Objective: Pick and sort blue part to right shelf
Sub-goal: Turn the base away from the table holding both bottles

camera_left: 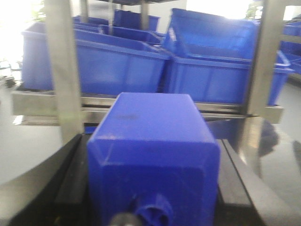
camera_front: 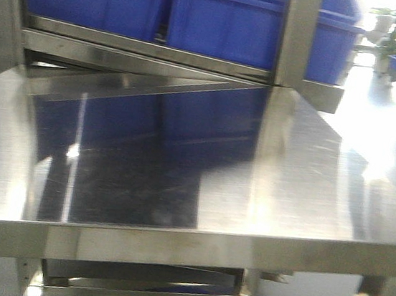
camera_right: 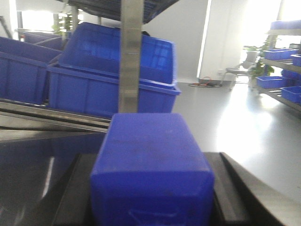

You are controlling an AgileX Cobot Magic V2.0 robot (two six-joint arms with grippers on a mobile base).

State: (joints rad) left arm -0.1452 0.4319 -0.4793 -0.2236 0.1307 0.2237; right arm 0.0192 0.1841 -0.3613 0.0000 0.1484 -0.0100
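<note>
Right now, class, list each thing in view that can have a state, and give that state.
Left part: between the left arm's jaws; grip unclear.
Right part: between the right arm's jaws; grip unclear.
Bins: on the rack; one tilted inside another.

Left wrist view, blurred throughout: a blue block (camera_left: pixel 153 155) fills the space between the left jaws. Its near end is cut off by the bottom edge, and it hides whether the jaws press on it. A small blue knob (camera_left: pixel 153 212) at that end is too soft to identify. Right wrist view: a second blue block (camera_right: pixel 150 165) likewise hides the right jaws' contact and runs off the bottom edge. Front view: the blue bins (camera_front: pixel 221 21) behind the worktop (camera_front: pixel 178 189) are cropped by the top edge.
</note>
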